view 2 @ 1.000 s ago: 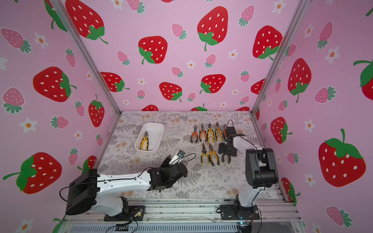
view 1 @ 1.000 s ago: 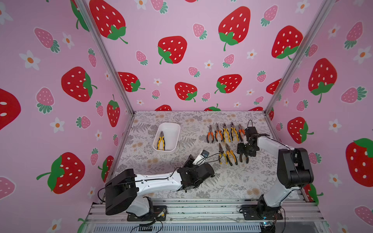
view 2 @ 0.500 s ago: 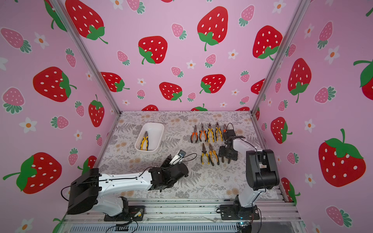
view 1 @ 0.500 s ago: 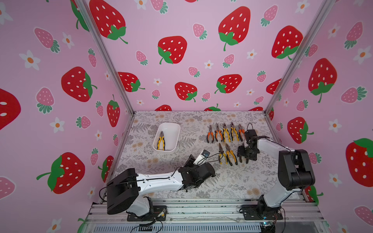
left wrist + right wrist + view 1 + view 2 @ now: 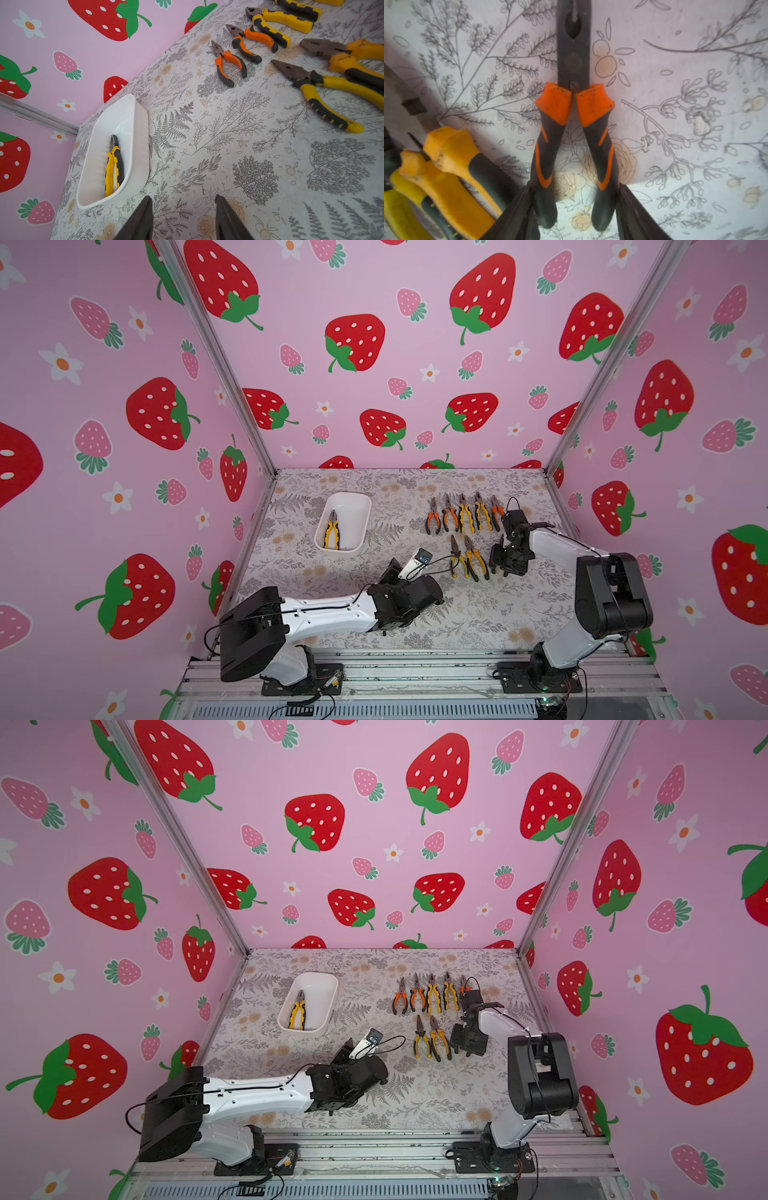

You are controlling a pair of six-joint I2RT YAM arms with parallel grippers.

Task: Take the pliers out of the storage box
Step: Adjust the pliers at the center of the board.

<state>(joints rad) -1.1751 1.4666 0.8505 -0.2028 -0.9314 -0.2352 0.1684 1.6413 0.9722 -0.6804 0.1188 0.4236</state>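
On table (image 5: 675, 52): right end effector (image 5: 574, 186) clamps orange pliers (image 5: 554, 104); left end effector (image 5: 182, 197) spread, empty.

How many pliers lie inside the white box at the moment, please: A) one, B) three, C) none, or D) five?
A: only a single pair of yellow-handled pliers lies inside the white box, along one of its long walls.

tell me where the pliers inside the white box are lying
In both top views the yellow-and-black pliers lie in the storage box along its left wall, nose toward the back; the box sits on the table's left side.
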